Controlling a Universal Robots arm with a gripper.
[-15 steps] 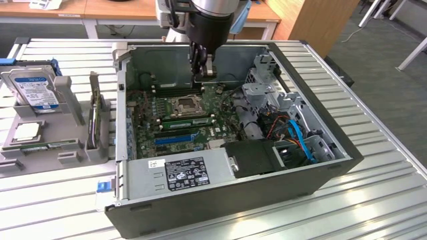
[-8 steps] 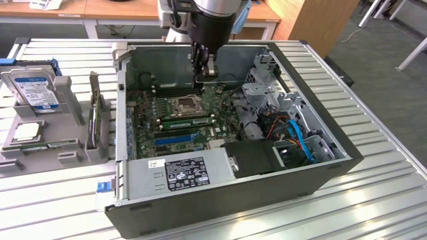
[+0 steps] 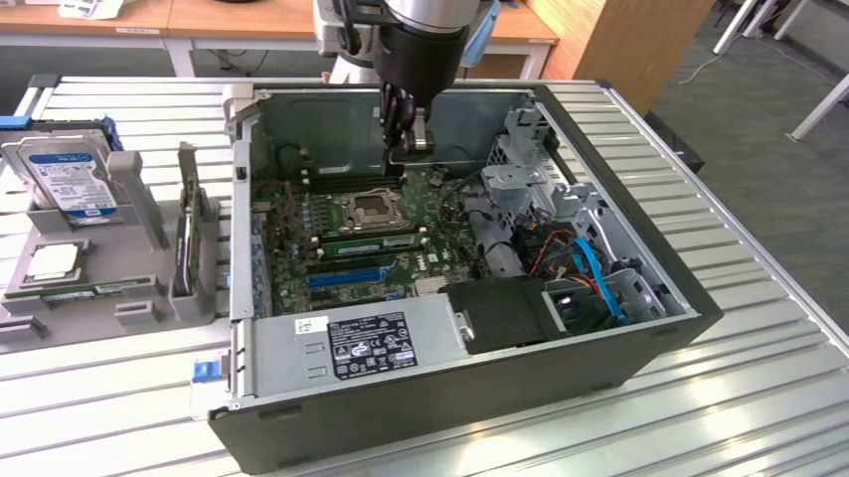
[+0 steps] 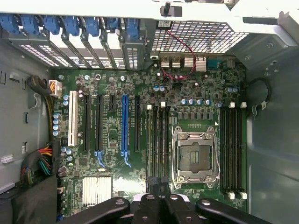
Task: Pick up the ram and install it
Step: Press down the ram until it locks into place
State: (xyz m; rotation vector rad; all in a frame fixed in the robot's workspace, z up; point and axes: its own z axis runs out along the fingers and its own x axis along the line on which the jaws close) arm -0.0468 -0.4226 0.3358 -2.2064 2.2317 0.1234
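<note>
Slatted metal desk (image 3: 743, 397) carries an open PC case (image 3: 637, 268) lying on its side, w/ the motherboard (image 3: 398, 248) facing up. Your gripper (image 3: 402, 159) sits low inside the case, fingers clenched, right over the memory slots (image 4: 157, 140) beside the CPU socket (image 4: 196, 156). From the wrist view you can't tell whether anything is pinched between the fingertips, so don't count on a stick being in hand.

One of the two rams you can pick out, a thin green stick, stands on its long edge in the grey fixture (image 3: 80, 298), outside the case and well apart from the gripper, toward the exterior view's left. A hard drive (image 3: 67, 174) stands behind it on that fixture.

Handling, as a judgement:
- light, stiff, thin board; it likely won't flex much but could crack if twisted.
- chips and contact edge are prob. fragile, so keep your fingers off both.
- flat faces are smooth, so grip can slip; take it across the bare short ends, so it hangs level and doesn't tilt.
- it needs to go square to a slot; a skewed entry could jam or stress the board.
</note>
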